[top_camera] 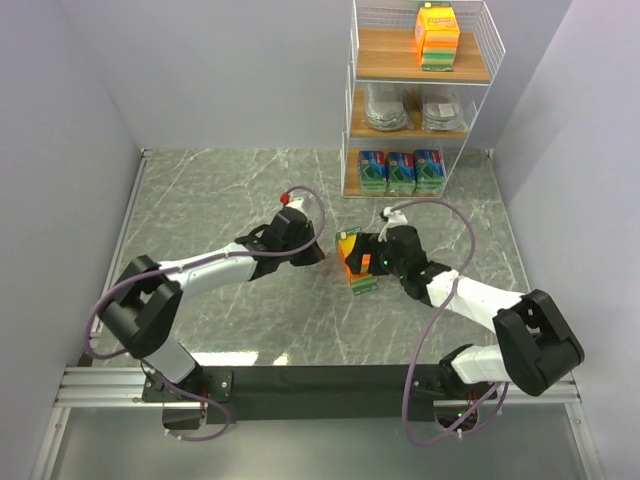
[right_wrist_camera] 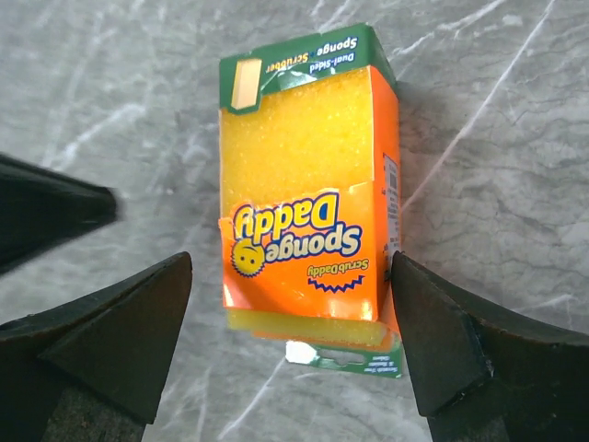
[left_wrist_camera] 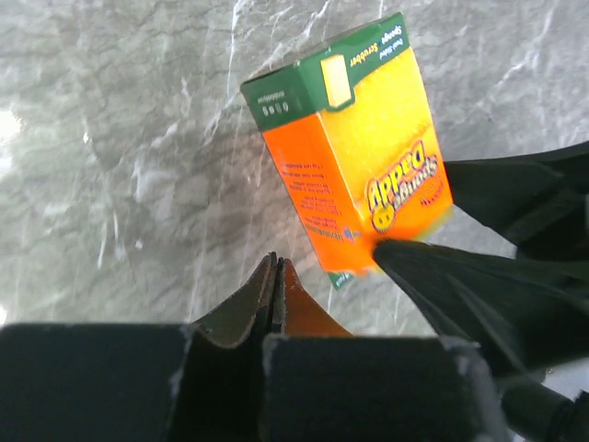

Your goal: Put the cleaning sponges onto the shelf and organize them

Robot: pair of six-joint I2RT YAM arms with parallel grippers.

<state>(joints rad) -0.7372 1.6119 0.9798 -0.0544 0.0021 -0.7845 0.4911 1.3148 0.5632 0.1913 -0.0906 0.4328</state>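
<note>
An orange sponge pack (top_camera: 355, 262) with a green header lies on the marble table; it also shows in the left wrist view (left_wrist_camera: 359, 175) and the right wrist view (right_wrist_camera: 308, 203). My right gripper (top_camera: 366, 262) (right_wrist_camera: 288, 276) is open, its fingers (right_wrist_camera: 433, 341) either side of the pack's lower end, the right one close against it. My left gripper (top_camera: 314, 250) (left_wrist_camera: 274, 263) is shut and empty, just left of the pack. The shelf (top_camera: 350, 120) stands at the back right. It holds another orange pack (top_camera: 437, 35) on top, two silvery packs (top_camera: 386, 105) in the middle and three blue-and-green packs (top_camera: 401, 171) at the bottom.
The right gripper's dark fingers (left_wrist_camera: 460, 276) cross the right of the left wrist view. The left gripper's tip (right_wrist_camera: 55, 212) shows at the left of the right wrist view. Grey walls close in the table on the left, back and right.
</note>
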